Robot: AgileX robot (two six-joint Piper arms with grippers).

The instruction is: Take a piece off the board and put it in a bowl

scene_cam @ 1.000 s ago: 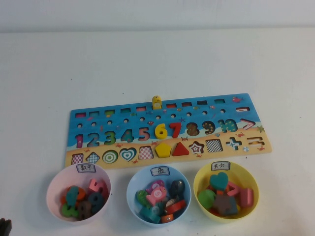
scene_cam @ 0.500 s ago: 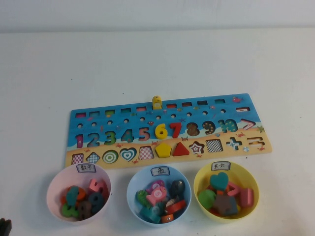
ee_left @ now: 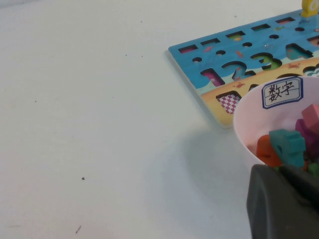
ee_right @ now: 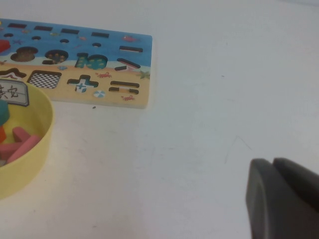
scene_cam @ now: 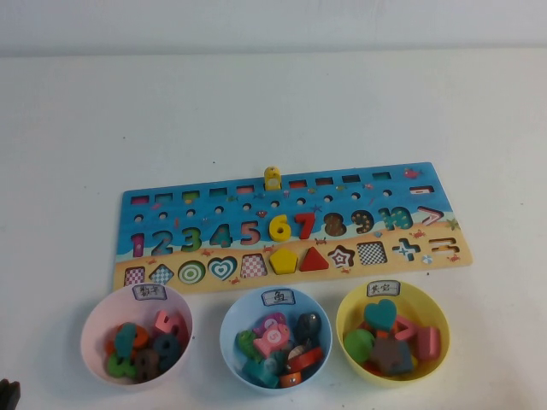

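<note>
The board (scene_cam: 453,241) lies across the middle of the table, blue above and sandy below. In front of it stands the light blue bowl (scene_cam: 226,329), its white label facing away from the board. A small red rounded piece (scene_cam: 306,358) lies inside the bowl among other coloured blocks. My left gripper (scene_cam: 7,395) shows only as a dark tip at the table's near left corner. In the left wrist view it (ee_left: 277,168) is shut and empty beside the pink bowl (ee_left: 244,124). My right gripper (ee_right: 273,160) is shut and empty over bare table, right of the yellow bowl (ee_right: 40,129).
A pink bowl (scene_cam: 90,329) and a yellow bowl (scene_cam: 344,312), both holding blocks, flank the blue one. A small yellow block (scene_cam: 272,178) stands at the board's far edge. A yellow 6 (scene_cam: 279,227), red 7 (scene_cam: 304,225), pentagon and triangle sit on the board.
</note>
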